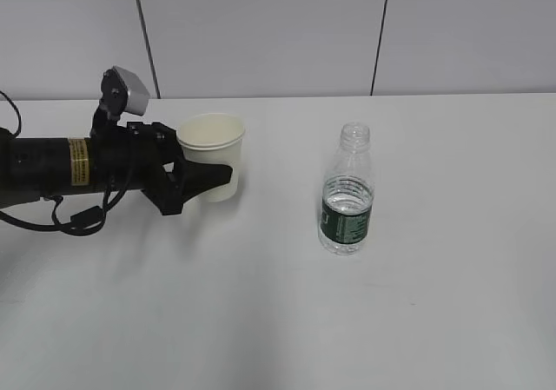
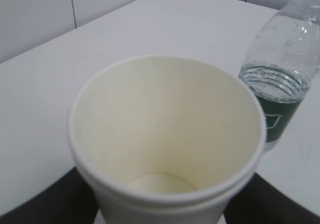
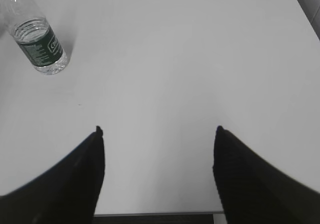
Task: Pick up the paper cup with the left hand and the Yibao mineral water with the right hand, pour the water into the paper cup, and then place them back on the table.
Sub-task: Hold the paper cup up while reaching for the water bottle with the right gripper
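Note:
The white paper cup is held left of centre just above the table. My left gripper reaches in from the left, one black finger on each side of the cup's lower half, pressed against its wall. From the left wrist the cup fills the view, empty and cream inside, with my gripper clasping it. The Yibao mineral water stands upright and uncapped to the right of the cup, about half full; it also appears as the bottle. My right gripper hangs open over bare table, far from the bottle.
The grey panelled wall runs behind the table's far edge. The table's near edge lies just under my right gripper. A black cable loops below the left arm.

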Motion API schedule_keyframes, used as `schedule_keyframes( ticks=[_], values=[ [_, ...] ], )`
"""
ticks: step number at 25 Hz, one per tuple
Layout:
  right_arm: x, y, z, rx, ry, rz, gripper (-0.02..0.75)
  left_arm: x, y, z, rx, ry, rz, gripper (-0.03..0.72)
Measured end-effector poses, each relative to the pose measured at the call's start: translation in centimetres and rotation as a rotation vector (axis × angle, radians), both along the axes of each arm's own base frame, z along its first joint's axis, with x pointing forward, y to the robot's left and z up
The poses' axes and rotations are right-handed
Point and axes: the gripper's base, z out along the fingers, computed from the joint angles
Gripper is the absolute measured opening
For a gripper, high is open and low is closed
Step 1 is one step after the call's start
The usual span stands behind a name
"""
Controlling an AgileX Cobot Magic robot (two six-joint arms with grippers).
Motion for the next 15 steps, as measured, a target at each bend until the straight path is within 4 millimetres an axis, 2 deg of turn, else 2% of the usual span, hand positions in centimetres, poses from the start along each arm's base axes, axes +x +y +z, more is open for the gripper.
schedule_keyframes(
  ticks=[8,15],
  values=[
    [0.0,0.0,0.0,0.000,0.000,0.000,0.532,-0.9,0.7,1.0,-0.044,0.036,0.124,0.436],
    [0.0,0.0,0.0,0.000,0.000,0.000,0.531,-2.1,0.6,2.4,0.023,-0.019,0.038,0.436]
  ],
)
